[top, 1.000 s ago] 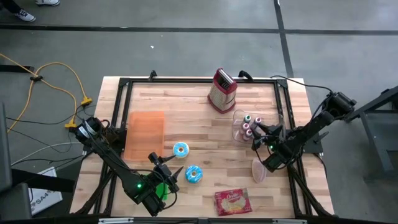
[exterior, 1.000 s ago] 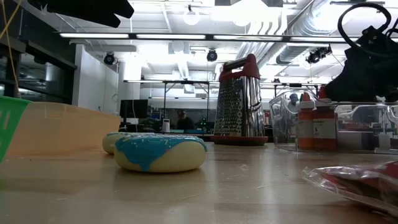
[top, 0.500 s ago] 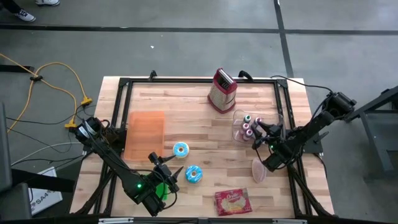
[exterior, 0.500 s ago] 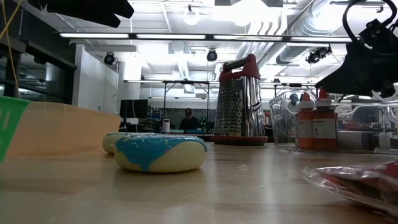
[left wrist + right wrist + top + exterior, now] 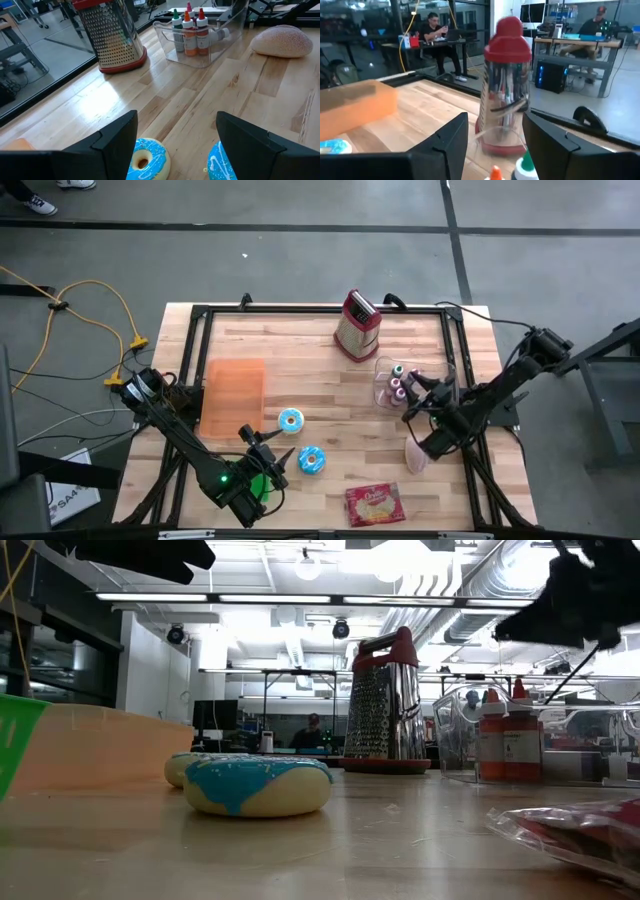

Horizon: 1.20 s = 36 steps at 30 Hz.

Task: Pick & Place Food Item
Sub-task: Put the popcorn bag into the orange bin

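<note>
1. High view: the left gripper (image 5: 277, 459) sits low and left of centre in the frame, jaws spread with nothing between them, between two blue donuts. One donut (image 5: 291, 420) is just above it, the other donut (image 5: 311, 460) to its right. The right gripper (image 5: 414, 402) is right of centre, near the clear bin (image 5: 384, 394) of bottles. Can't tell how its jaws stand from up here. A bread roll (image 5: 416, 456) lies below it.
2. Low view: a blue-frosted donut (image 5: 257, 785) fills centre left, with a grater (image 5: 387, 700) behind it. Snack bag (image 5: 575, 830) at lower right.
3. Left wrist view: spread fingers (image 5: 112, 141) frame both donuts; the roll (image 5: 282, 41) is at upper right.
4. Right wrist view: fingers (image 5: 451, 142) parted with nothing in them, the grater (image 5: 505, 90) dead centre between them, an orange block (image 5: 356, 106) at left. People sit at desks behind.
</note>
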Tool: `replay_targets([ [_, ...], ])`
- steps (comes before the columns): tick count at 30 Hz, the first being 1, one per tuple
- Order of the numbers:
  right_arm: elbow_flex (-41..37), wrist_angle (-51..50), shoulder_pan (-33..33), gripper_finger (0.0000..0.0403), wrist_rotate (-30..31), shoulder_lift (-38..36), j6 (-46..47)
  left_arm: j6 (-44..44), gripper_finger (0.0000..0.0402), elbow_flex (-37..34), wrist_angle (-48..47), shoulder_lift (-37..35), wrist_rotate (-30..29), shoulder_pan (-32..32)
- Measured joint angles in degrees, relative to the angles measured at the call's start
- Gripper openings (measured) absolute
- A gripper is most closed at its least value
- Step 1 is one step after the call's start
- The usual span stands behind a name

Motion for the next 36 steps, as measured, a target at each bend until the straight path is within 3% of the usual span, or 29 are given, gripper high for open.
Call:
replay_targets([
  [10,5.3,0.3,3.2,0.0177,-2.5,0.0,-8.3,0.0,0.0262,0.0,0.0,0.0,0.0,0.0],
  [18,6.7,4.4,7.6,0.0177,-13.8,0.0,-15.0,0.0,0.0262,0.0,0.0,0.0,0.0,0.0],
  [24,10.0,17.2,8.8,0.0177,-21.2,0.0,-32.8,1.2,0.0262,0.0,0.0,0.0,0.0,0.0],
  [30,11.4,37.8,8.8,0.0171,-28.2,0.0,-53.5,1.9,0.0262,0.0,0.2,0.0,0.0,0.0],
  [36,11.4,50.6,7.5,0.016,-40.1,0.0,-61.0,1.9,0.0262,0.0,0.2,0.0,0.0,0.0],
])
